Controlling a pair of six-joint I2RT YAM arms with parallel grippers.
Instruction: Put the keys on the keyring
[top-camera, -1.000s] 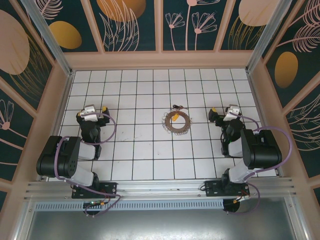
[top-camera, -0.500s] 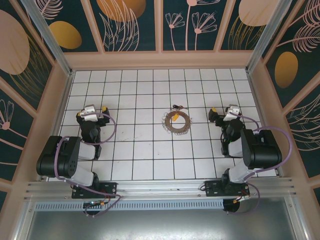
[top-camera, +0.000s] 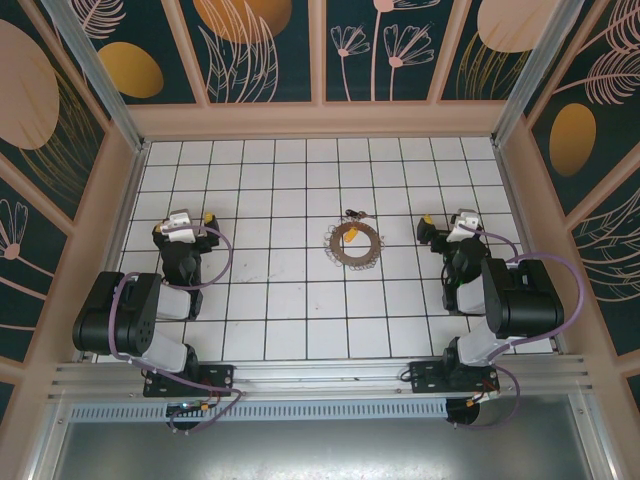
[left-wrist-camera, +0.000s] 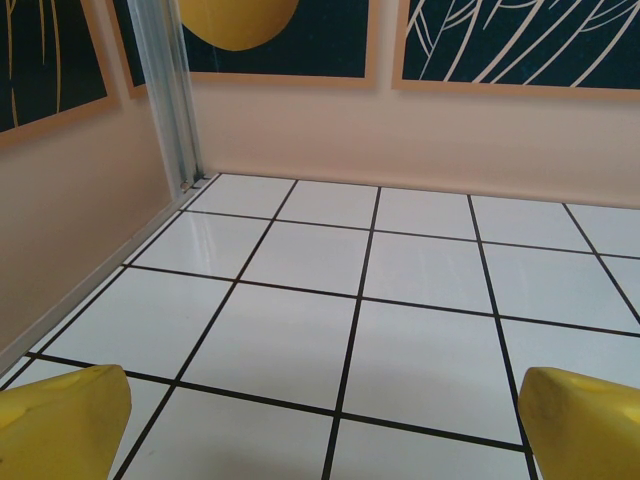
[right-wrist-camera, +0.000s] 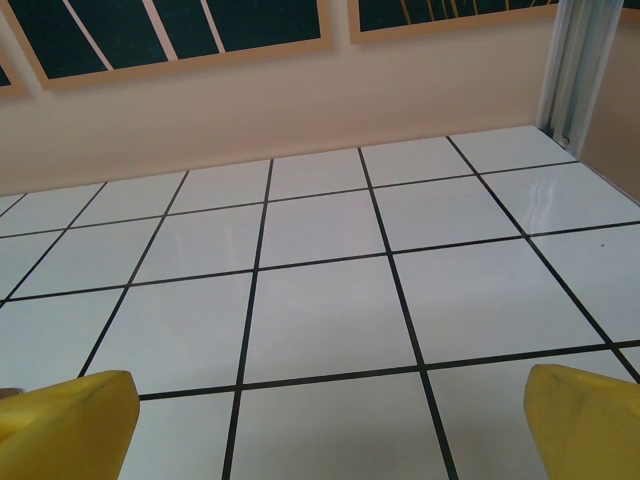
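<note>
White tiled table (top-camera: 300, 310); keys (top-camera: 368, 252) beside keyring (top-camera: 340, 246) mid-table; left end effector (left-wrist-camera: 325, 425), right end effector (right-wrist-camera: 327, 420) fingers apart, empty.

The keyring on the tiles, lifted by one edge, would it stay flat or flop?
Probably flop: the keys lie apart from the keyring, so just its tag would likely swing down. Thin and small, probably light; glossy tiles may let it slide.

We get bright, even light throughout, and the white tiled table (top-camera: 300, 300) carries hardly any shadow in the overhead view. In the left wrist view, pale glare sits on the tiles beside the metal post (left-wrist-camera: 172, 90). The right wrist view has a similar sheen at its far right. Grid lines stay crisp everywhere.
</note>
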